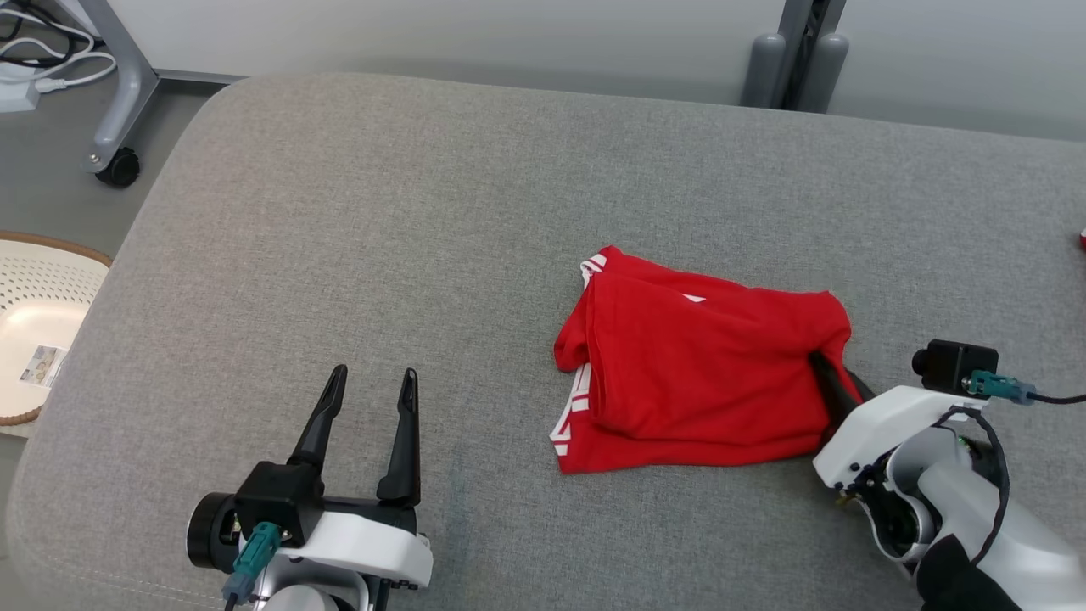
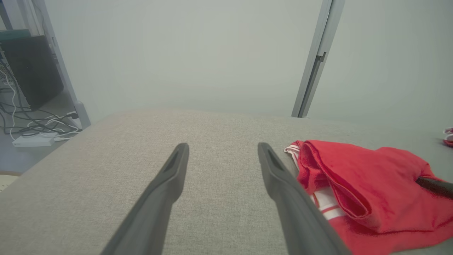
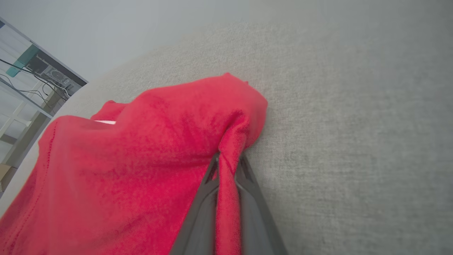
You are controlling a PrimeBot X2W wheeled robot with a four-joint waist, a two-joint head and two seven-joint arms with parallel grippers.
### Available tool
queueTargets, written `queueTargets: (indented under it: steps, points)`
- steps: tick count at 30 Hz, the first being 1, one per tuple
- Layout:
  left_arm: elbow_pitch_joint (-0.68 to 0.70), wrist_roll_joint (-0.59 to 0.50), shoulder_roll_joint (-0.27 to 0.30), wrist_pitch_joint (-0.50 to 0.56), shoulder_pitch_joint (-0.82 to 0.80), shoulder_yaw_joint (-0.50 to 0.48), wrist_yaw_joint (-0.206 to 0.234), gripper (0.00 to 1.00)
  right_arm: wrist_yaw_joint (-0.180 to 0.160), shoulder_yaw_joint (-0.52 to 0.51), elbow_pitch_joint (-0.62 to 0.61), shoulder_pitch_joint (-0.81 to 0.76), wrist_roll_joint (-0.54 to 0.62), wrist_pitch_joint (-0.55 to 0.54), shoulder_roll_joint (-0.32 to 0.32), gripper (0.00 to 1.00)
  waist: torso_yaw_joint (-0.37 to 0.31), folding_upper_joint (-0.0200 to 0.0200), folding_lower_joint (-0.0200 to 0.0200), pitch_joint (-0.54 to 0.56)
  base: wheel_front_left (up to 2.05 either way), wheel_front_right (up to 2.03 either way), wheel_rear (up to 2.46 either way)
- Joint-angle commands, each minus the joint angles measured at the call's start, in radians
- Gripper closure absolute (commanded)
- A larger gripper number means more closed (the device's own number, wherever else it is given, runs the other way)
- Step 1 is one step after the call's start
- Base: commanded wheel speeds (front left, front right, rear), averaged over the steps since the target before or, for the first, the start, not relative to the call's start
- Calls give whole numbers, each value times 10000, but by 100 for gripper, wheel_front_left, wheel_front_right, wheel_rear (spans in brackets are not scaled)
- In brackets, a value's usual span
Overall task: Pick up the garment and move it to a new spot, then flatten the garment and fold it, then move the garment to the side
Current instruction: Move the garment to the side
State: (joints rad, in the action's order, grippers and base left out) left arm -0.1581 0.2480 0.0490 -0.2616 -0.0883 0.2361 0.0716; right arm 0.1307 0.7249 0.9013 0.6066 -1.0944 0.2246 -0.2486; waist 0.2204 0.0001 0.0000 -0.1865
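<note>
Right gripper (image 1: 827,373) is clamping a pinch of cloth at the right edge of the red garment (image 1: 696,365). In the head view the cloth is hiding its fingertips. In the right wrist view both fingers (image 3: 244,173) are pressing together on a raised fold.

The garment is lying bunched and partly folded on the gray counter (image 1: 424,212), right of centre, toward the near side. White striped trim (image 1: 570,416) is showing along its left edge. The number of layers is not readable.

Left gripper (image 1: 374,373) is sitting at the near left with its fingers spread apart, holding nothing, well apart from the garment. It is not touching the counter.

A small red item (image 1: 1083,241) is being cut off by the right edge; its identity is unclear. A white perforated basket (image 1: 51,284) on the floor at the left is also being cut off by the frame.

Count: one garment, two grippers, one basket, one unidentified red item.
</note>
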Motion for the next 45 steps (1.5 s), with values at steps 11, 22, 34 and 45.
queueTargets:
  steps: [11, 22, 34, 45]
  points:
    - [13, -28, 35, -35, -23, 16, 45, 0, 1, -1127, -857, 754, 3348, 425, -374, 100, -93, -1, 0, 195, 0, 0, 0]
    - [2, -122, 37, -35, -247, 174, -59, 0, 0, -3039, -1585, -18, 5485, 430, 186, 100, -817, -1, 0, 188, 0, 0, 0]
    - [-32, -570, 34, -35, -657, -48, -253, 0, 0, -3904, -2130, -248, 6213, 429, 706, 100, -2646, -1, 0, -319, 0, 0, 0]
    - [-160, -1031, 82, -35, -1074, -220, -555, 0, 1, -3755, -2217, 293, 6225, 424, 1061, 100, -4200, -1, 0, -749, 0, 0, 0]
